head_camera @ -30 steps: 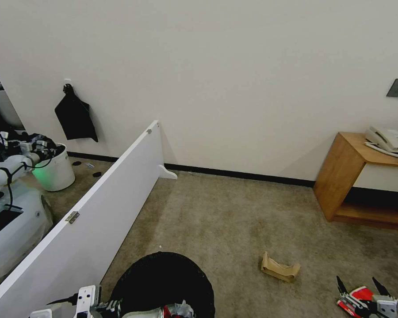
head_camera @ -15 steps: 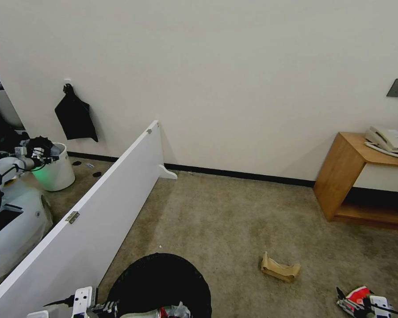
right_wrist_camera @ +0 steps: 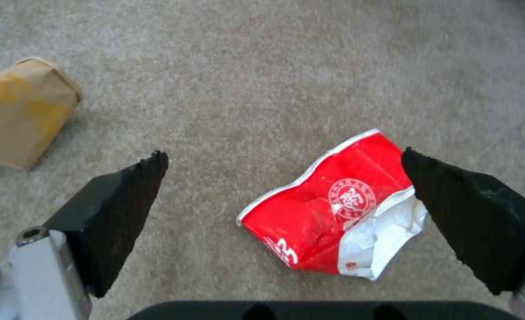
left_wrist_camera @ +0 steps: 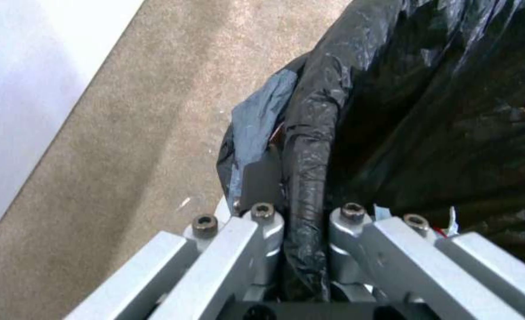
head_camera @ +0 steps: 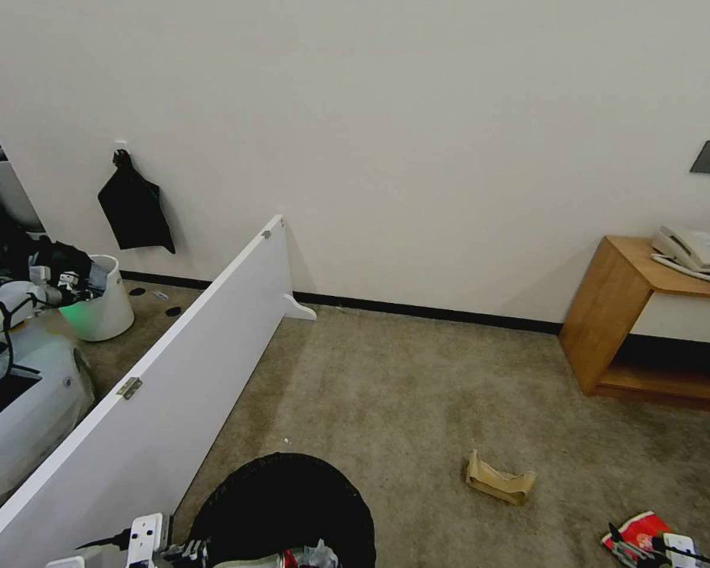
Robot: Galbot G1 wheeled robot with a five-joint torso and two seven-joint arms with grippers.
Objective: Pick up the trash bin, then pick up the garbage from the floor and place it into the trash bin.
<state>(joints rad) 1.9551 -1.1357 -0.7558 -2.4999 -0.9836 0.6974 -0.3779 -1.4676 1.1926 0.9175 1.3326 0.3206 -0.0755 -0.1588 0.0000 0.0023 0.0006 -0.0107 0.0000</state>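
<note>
Now your left tool [left_wrist_camera: 301, 222] is clamped on the black-bagged rim of the trash bin [head_camera: 284, 505], at the bottom left of the head frame. Your right tool [right_wrist_camera: 283, 178], spread wide, hangs low over the carpet with the crushed red cup [right_wrist_camera: 340, 204] between its fingers; folded cardboard [head_camera: 498, 478] lies left of it

The left tool [left_wrist_camera: 304, 213] is clamped on the rim of the trash bin [left_wrist_camera: 310, 146], its metal fingers [left_wrist_camera: 262, 222] pressed against either side of the bunched black bag. The bag's glossy folds fill the frame from twelve to four o'clock. Beige carpet [left_wrist_camera: 132, 146] spreads toward nine o'clock, bordered by a white panel [left_wrist_camera: 31, 80] at ten o'clock.
</note>
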